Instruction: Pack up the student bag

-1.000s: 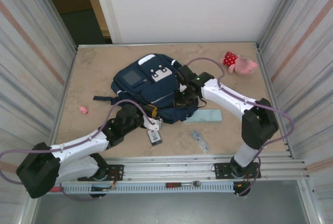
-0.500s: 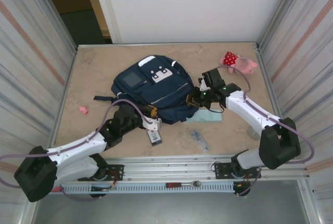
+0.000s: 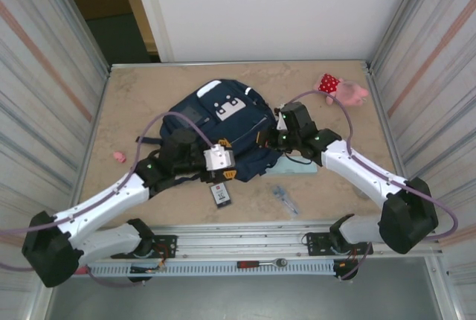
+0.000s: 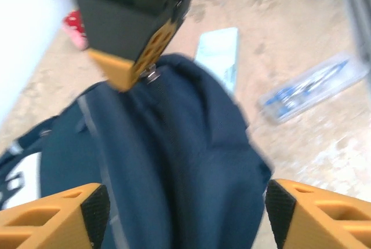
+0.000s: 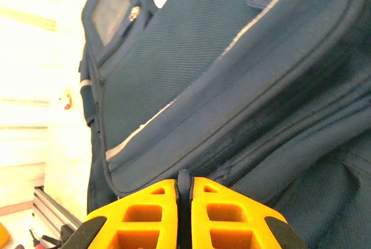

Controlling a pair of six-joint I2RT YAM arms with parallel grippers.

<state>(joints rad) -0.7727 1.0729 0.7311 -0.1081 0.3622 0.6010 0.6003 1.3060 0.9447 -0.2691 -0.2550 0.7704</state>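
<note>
Left wrist: left hand (image 4: pixel 188 209) apart, student bag (image 4: pixel 174 145) just ahead; right hand (image 5: pixel 184 190) pinched on its zip edge. Soft, floppy, prob. light; grip seam/strap.

One view looks down on the table (image 3: pixel 134 97); both close wrist views share the student bag (image 5: pixel 220 63).

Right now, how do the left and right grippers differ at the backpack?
The left gripper is open, fingers spread wide over the navy backpack; the right gripper is pinched shut on what looks like a zipper pull. In the top view, the left gripper is at the bag's near edge and the right gripper at its right side. Both have orange fingers.
</note>
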